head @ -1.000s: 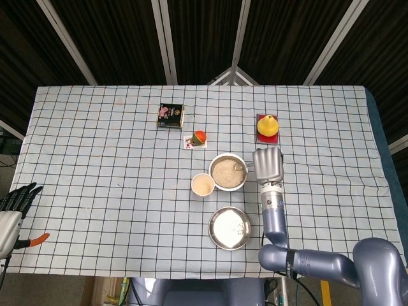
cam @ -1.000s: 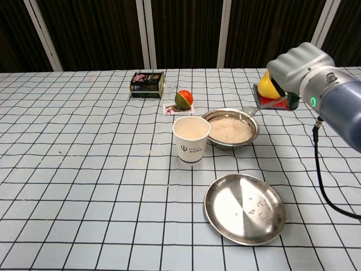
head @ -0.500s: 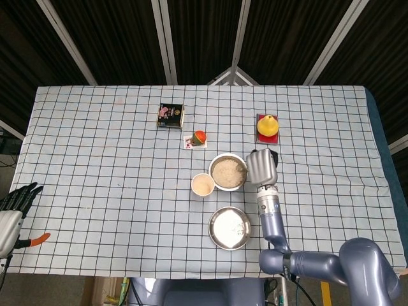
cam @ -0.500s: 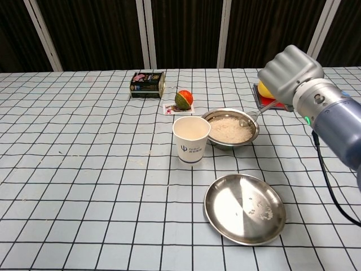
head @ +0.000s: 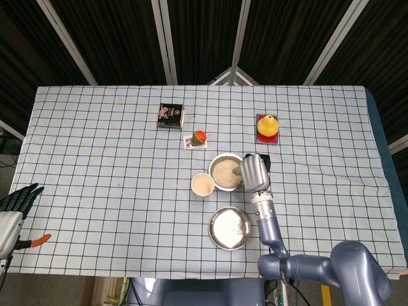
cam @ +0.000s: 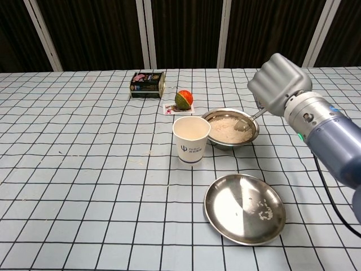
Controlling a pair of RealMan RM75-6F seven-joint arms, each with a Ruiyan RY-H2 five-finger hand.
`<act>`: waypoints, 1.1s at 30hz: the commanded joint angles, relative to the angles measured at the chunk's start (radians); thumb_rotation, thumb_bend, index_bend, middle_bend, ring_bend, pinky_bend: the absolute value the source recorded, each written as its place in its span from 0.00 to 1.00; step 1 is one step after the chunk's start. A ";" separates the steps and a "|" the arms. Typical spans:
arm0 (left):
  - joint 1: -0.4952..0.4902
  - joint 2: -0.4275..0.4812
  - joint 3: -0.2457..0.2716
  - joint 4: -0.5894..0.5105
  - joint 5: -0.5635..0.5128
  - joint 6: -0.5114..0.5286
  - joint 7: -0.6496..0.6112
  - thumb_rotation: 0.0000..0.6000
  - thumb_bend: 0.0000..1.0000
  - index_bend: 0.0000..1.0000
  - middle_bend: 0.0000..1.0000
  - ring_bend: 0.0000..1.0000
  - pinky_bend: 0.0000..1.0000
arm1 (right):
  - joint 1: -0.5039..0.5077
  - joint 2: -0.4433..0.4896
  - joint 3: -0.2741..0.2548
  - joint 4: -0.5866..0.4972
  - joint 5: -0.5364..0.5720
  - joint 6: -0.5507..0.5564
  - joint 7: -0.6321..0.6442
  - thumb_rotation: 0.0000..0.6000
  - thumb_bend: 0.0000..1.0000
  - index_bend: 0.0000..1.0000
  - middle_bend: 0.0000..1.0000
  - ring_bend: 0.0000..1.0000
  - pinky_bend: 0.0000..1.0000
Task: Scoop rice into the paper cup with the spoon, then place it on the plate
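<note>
Spoon (cam: 248,119) gripped by right hand (cam: 277,84), tip in rice bowl (cam: 230,129); cup (cam: 191,139) at bowl's 8 o'clock, plate (cam: 244,208) at 6; left hand (head: 15,207) open w/ nothing, far off

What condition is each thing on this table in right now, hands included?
Right hand: holding the spoon.
Spoon: bowl end dipped in the rice.
Rice bowl: holds rice.
Paper cup: upright, beside the bowl.
Plate: only a few grains on it.
Left hand: over the table's left edge, holding nothing.
</note>
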 commanded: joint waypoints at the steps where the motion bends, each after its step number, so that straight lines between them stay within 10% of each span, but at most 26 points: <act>1: 0.000 0.000 0.001 -0.001 0.001 -0.001 -0.002 1.00 0.00 0.00 0.00 0.00 0.00 | -0.003 -0.012 0.003 0.011 -0.003 -0.012 -0.006 1.00 0.60 0.63 0.96 1.00 1.00; 33: -0.008 0.016 0.005 -0.011 -0.011 -0.025 -0.044 1.00 0.00 0.00 0.00 0.00 0.00 | 0.016 -0.044 0.169 -0.008 0.182 -0.154 -0.007 1.00 0.60 0.64 0.96 1.00 1.00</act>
